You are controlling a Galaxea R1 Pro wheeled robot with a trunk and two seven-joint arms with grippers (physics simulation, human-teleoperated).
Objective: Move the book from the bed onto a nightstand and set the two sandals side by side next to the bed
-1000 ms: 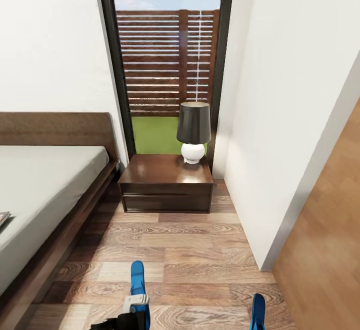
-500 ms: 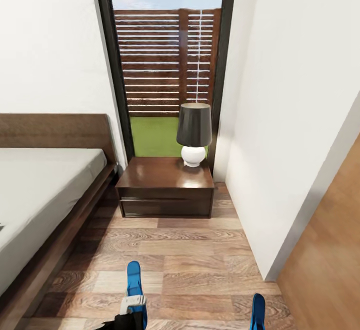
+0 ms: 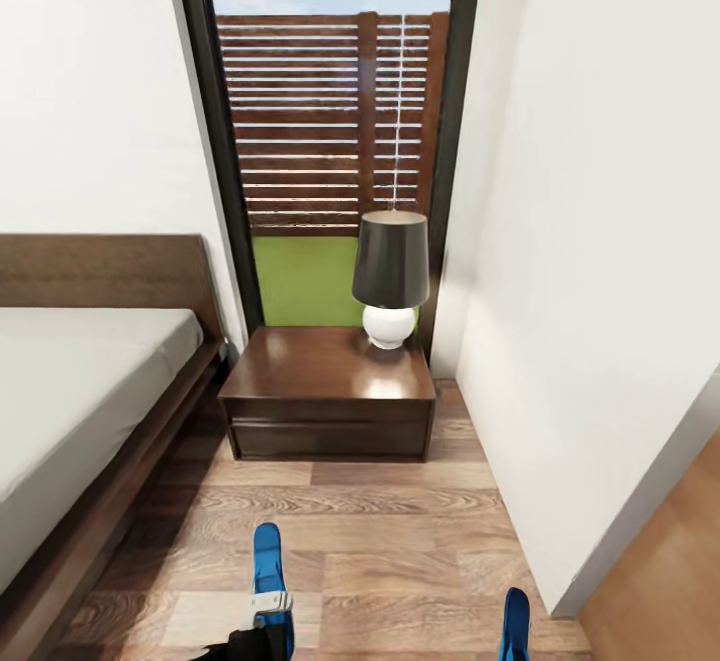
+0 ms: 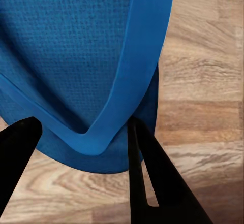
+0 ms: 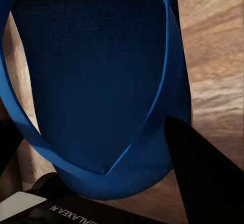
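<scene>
Two bright-blue sandals hang above the wood floor, one in each hand. The left sandal (image 3: 268, 571) shows its strap and sole (image 4: 76, 56) in the left wrist view, where my left gripper (image 4: 84, 155) is shut on its edge. My right gripper (image 5: 101, 170) is shut on the other sandal (image 3: 515, 626), whose sole (image 5: 96, 76) shows in the right wrist view. The bed (image 3: 70, 391) lies at the left with a bare pale mattress. Ahead stands the dark nightstand (image 3: 310, 381). The book is out of view.
A lamp (image 3: 391, 276) with a dark shade and white base stands on the nightstand's back right corner. Behind it is a tall black-framed window (image 3: 330, 121). A white wall (image 3: 600, 291) bounds the narrow floor strip (image 3: 380, 531) on the right.
The camera has moved forward, so the nightstand looks nearer and the book at the bed's left edge has left the picture. Both sandals stay held.
</scene>
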